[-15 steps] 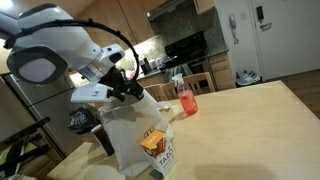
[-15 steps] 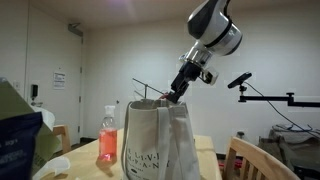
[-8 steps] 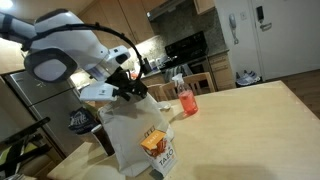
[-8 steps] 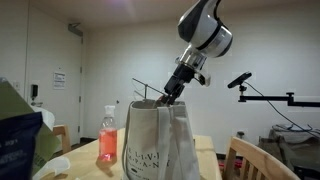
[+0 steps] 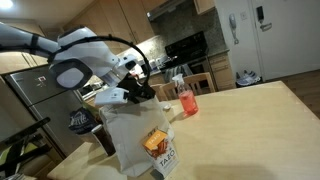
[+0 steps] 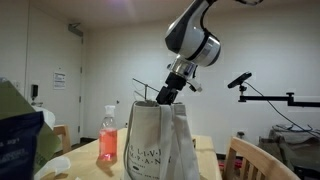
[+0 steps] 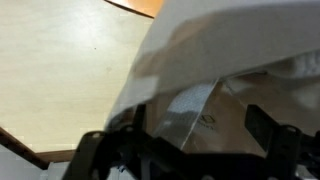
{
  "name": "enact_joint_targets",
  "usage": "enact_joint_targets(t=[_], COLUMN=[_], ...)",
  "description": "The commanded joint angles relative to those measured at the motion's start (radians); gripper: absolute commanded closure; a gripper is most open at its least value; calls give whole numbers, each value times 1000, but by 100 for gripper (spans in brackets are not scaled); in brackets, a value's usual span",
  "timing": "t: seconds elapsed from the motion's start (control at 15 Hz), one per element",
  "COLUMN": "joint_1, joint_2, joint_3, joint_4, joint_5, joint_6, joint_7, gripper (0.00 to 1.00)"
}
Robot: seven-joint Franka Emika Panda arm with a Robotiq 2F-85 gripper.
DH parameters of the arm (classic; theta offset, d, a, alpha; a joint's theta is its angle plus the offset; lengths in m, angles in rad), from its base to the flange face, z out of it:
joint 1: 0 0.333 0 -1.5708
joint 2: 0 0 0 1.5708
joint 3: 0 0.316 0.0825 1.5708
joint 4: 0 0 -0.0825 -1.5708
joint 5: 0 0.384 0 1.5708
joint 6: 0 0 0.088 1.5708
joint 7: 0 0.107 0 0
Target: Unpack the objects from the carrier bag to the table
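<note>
Gripper at bag mouth, nothing held.
My gripper [image 7: 195, 138] has its fingers spread wide at the carrier bag [image 7: 215, 45] rim. The orange carton [image 5: 154, 146] stands outside the bag, against its front. The bag stands upright on the table [image 7: 60, 70].

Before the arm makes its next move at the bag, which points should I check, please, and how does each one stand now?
1. The claw is open: ok, its fingers stand wide apart.
2. The claw is at the mouth of the bag: ok, in both exterior views.
3. The bag stands upright: ok.
4. An item lies between the fingers: cannot tell, the wrist view shows only crinkled plastic.
5. The table has bare wood for unloading: ok.
6. The bottle is apart from the bag: cannot tell, it stands close behind.
</note>
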Motion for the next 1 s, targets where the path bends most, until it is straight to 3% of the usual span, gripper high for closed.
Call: enact_joint_targets(t=[0.0,0.33,0.4,0.47,0.6,0.93], joint_1=[-240,-521,-577,-624,-685,-721], joint_2=[-8,-8,-12,-17,-21,-88], joint_3=[265,540,591,633,685,728], joint_4=[38,55,59,62,69,43], joint_5=[-267,-741,-836,-930,-1069,-1299], joint_6=[112,155,157,154,154,179], joint_7=[198,532,600,664,757,902], gripper=[0,0,9,26,42,80])
